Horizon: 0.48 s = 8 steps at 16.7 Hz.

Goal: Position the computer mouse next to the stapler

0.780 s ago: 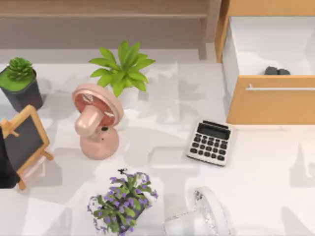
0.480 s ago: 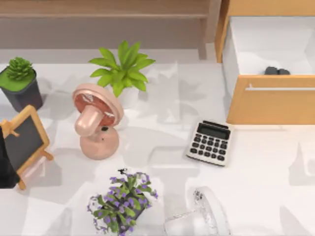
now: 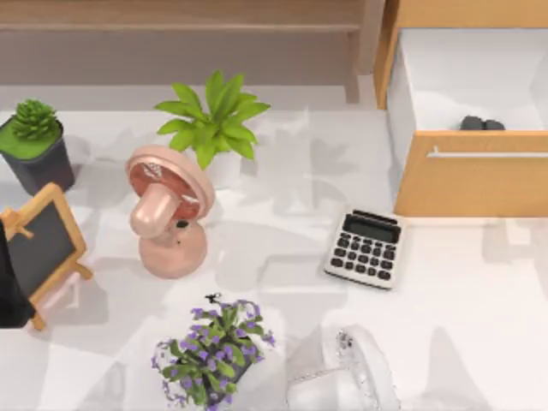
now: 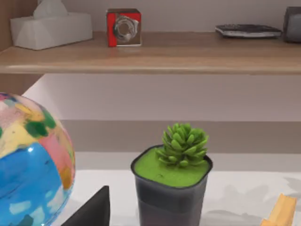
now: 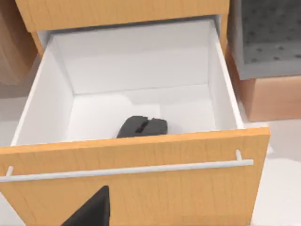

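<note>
Item: computer mouse point(image 5: 142, 127), inside the open drawer point(image 3: 473, 175), upper right of the top view, behind its front panel. Your pincers' state: cannot tell. Risk: you clip that panel reaching in; no stapler evident.

The white desk point(image 3: 462, 282) carries a calculator point(image 3: 365, 247) right of centre, a pink fan point(image 3: 167, 210) left of centre, and a purple-flowered plant point(image 3: 211, 351) at its near edge.
</note>
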{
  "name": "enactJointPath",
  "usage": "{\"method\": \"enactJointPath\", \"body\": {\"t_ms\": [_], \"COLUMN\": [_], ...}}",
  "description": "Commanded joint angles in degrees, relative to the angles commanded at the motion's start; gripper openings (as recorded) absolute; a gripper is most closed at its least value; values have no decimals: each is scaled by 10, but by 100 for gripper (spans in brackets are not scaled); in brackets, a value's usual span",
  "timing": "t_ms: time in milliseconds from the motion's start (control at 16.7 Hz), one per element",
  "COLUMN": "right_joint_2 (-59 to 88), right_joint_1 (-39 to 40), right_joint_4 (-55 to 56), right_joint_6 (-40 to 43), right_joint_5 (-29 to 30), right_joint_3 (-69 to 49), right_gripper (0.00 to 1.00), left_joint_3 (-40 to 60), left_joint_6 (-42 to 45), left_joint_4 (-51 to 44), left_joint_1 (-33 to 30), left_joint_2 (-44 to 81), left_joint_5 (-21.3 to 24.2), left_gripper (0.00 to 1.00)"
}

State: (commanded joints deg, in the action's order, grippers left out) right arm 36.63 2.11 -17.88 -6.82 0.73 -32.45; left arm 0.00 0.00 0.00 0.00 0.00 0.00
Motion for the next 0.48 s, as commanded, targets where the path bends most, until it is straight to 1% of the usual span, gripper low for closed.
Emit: {"method": "enactJointPath", "body": {"t_ms": [480], "right_joint_2": [464], "right_joint_1": [30], "right_joint_4": [-226], "right_joint_6": [-85], "right_joint_5": [9], "right_joint_3": [-408], "right_gripper": [100], "left_joint_3": [0], "left_joint_6": [0], "left_joint_4": [0], "left_joint_1": [0], "left_joint_2": [0], "left_joint_5": [0], "left_gripper": [100]}}
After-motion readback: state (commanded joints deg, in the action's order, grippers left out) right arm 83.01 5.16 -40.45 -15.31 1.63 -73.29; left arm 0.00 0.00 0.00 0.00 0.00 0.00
